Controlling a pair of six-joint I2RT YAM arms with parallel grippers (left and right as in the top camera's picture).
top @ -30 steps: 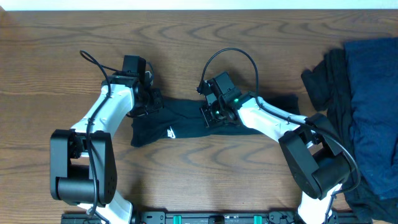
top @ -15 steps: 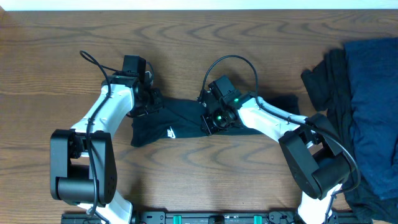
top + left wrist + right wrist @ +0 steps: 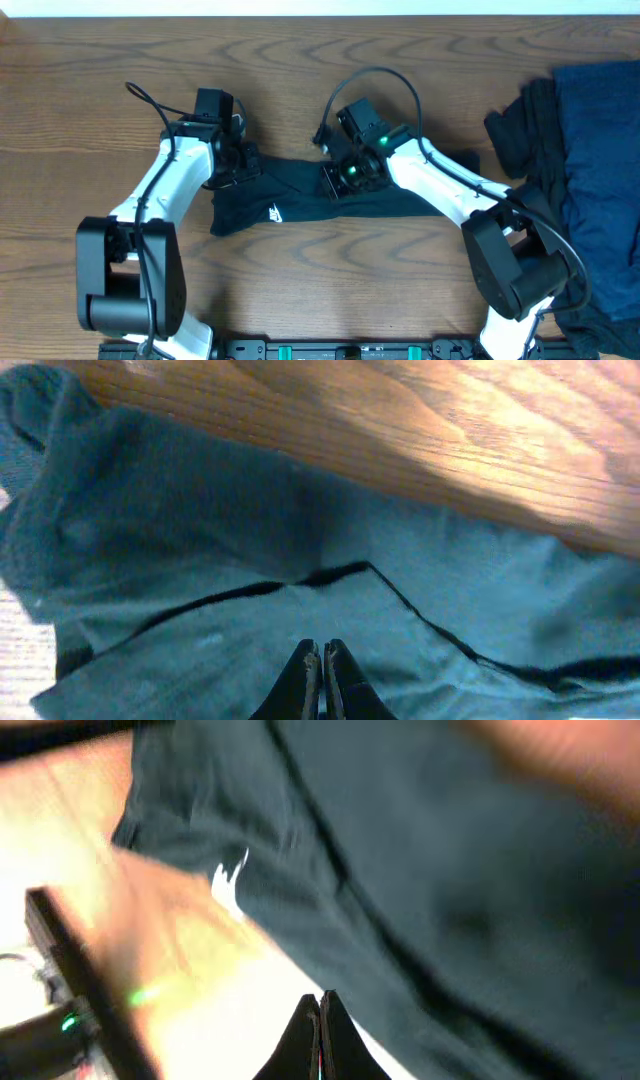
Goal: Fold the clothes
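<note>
The tee (image 3: 290,195) lay centred on the bench (image 3: 100,70). The left fingers (image 3: 308,672) at its ten o'clock and the right fingers (image 3: 304,1025) near its middle were clenched tight. Whether they'd caught cloth I couldn't tell, so a lift might drop it. The spare clothes (image 3: 590,150) sat at three o'clock.

This is a robot test bench in a lab. A bare wood-grain table (image 3: 300,80) carries a white-and-black left arm (image 3: 165,185) and right arm (image 3: 440,190), both rising from a black rail (image 3: 350,350) well behind the jaws. A loose cable (image 3: 375,69) loops beyond the right jaws, and a green light (image 3: 381,143) glows just beside them.
</note>
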